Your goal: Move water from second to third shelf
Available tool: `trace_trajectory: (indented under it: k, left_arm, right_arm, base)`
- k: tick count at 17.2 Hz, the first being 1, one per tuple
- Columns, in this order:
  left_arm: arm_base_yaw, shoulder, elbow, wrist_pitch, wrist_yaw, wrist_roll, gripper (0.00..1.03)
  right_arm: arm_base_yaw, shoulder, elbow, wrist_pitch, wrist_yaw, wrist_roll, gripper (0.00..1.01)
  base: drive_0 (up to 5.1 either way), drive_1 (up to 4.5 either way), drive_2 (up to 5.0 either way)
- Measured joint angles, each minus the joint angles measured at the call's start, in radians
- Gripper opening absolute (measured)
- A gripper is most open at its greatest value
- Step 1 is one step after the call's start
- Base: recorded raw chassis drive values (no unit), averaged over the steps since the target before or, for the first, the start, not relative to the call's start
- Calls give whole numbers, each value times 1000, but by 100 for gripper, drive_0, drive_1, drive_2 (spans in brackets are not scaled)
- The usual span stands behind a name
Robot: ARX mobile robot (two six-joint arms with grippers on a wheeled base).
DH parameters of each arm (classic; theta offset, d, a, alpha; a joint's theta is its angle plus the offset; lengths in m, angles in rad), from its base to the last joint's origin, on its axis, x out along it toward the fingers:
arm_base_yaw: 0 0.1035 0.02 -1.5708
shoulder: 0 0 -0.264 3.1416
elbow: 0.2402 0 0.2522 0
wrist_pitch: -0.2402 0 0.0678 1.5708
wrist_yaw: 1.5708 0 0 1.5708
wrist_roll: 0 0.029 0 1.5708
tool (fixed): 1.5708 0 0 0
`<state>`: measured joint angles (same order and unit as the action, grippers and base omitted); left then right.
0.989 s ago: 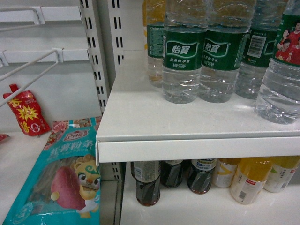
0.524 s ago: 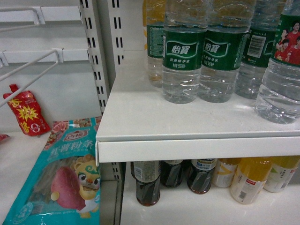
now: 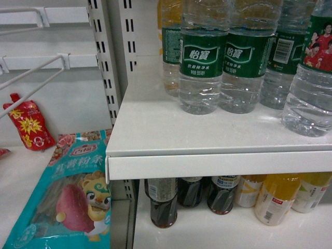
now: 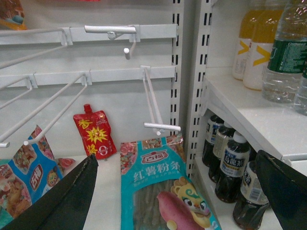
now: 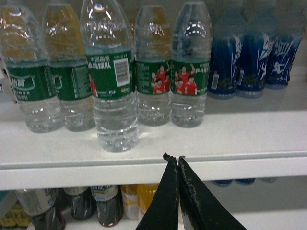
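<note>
Several clear water bottles with green labels stand in a row on the white shelf. One water bottle stands forward of the row, near the shelf's front edge; at the head view's right edge, this water bottle shows red-shirted athletes on its label. My right gripper is shut on nothing. It sits in front of the shelf lip, below and to the right of that forward bottle. My left gripper is open wide over a teal snack pack, left of the shelf unit. Neither gripper shows in the head view.
Dark drink bottles and yellow drink bottles fill the shelf below. Blue bottles stand right of the water. To the left, wire pegs jut out above the teal snack pack and a red pouch.
</note>
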<state>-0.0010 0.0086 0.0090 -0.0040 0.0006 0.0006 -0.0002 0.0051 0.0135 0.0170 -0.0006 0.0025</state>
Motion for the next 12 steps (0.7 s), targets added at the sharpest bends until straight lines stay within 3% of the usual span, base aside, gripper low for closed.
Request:
trace_trajectory:
  k: [6,7,8,9,12]
  left_arm:
    - [0,0,0,0,0,0,98]
    - [0,0,0,1,-1,0,98]
    - [0,0,0,1,-1,0,98]
    - [0,0,0,1,-1,0,98]
    - [0,0,0,2,-1,0,98]
  right_arm:
    - [0,-1,-1,-19,0,-1,2]
    - [0,-1,-1,-21,1,-1,34]
    - [0,-1,-1,-21,1,-1,72]
    - [0,-1,-1,-21,1,0,99]
    - [0,-1,-1,-19,1,-1,98]
  base:
    - [0,0,0]
    - [0,0,0]
    - [0,0,0]
    - [0,0,0]
    - [0,0,0]
